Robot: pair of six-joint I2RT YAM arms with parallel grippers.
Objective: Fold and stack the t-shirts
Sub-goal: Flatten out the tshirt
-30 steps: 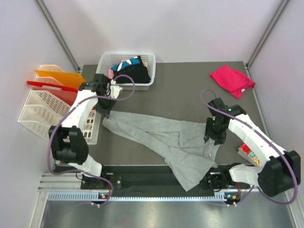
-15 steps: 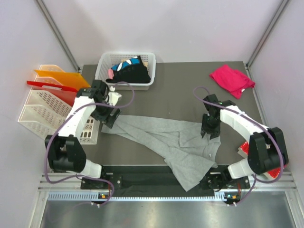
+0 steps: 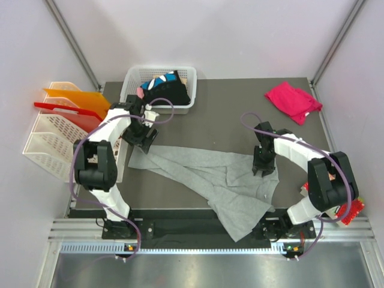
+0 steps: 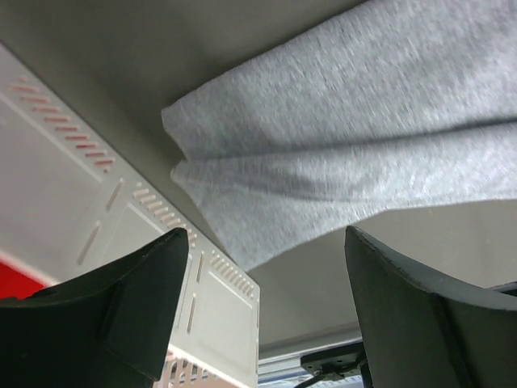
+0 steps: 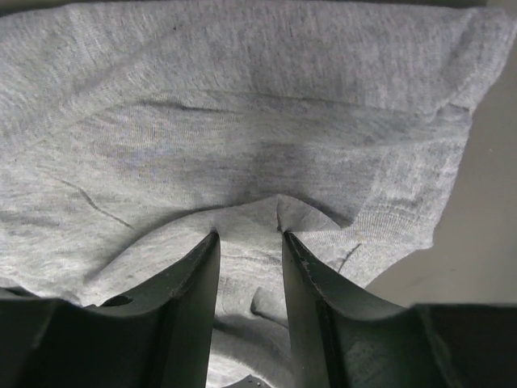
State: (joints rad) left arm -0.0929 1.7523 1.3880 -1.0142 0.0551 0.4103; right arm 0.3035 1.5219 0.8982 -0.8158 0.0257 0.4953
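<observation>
Top external view: the white basket (image 3: pixel 191 84) at upper centre holds a black t-shirt (image 3: pixel 171 93), the pink t-shirt (image 3: pixel 293 101) lies upper right, and the grey t-shirt (image 3: pixel 210 177) sprawls across the worktop (image 3: pixel 222 120), draping over the near edge. Fingers wide apart, the left end effector (image 3: pixel 141 139) hangs over its left corner beside the white rack (image 3: pixel 45 150); the right end effector (image 3: pixel 262 165) is closing on a fold at its right end.

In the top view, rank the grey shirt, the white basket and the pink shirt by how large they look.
1. grey shirt: spread across the table, clearly the largest.
2. basket: at the far edge, mid-sized.
3. pink shirt: crumpled near the far right corner, the smallest, well behind the basket.
</observation>
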